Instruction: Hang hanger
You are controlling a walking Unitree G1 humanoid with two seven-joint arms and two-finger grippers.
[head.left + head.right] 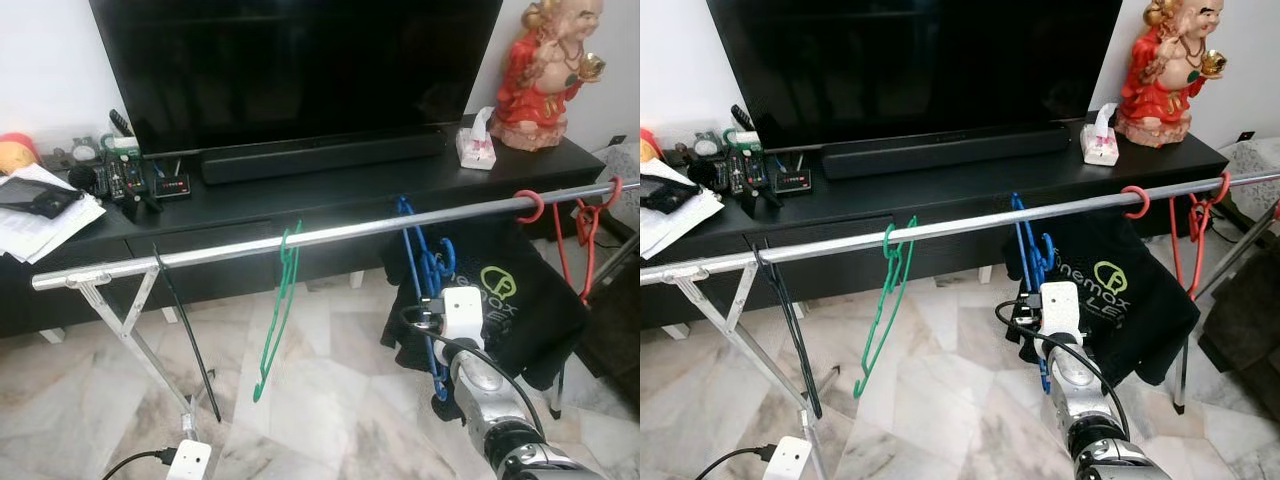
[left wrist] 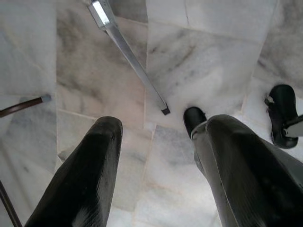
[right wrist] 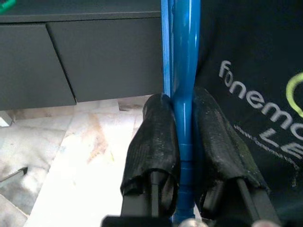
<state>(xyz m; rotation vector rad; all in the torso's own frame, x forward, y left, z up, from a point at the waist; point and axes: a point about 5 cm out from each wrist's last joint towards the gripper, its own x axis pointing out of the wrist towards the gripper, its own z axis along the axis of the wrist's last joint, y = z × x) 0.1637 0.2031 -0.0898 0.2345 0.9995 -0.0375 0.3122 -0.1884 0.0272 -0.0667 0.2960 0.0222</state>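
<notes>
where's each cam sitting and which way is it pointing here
Left eye view: on the head, facing forward and down at the clothes rail before the TV stand; the right arm reaches up to the blue hanger.
Right eye view: same head, same scene, and the blue hanger is shared.
Left wrist view: looks down along the left claw, fingers apart, at the marble floor.
Right wrist view: looks along the right claw, clamped on the blue hanger beside the black T-shirt, also in both eye views.

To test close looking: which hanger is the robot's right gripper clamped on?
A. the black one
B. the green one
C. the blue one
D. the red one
C: the right gripper has both fingers pressed against the blue hanger, whose hook is below the rail.
</notes>
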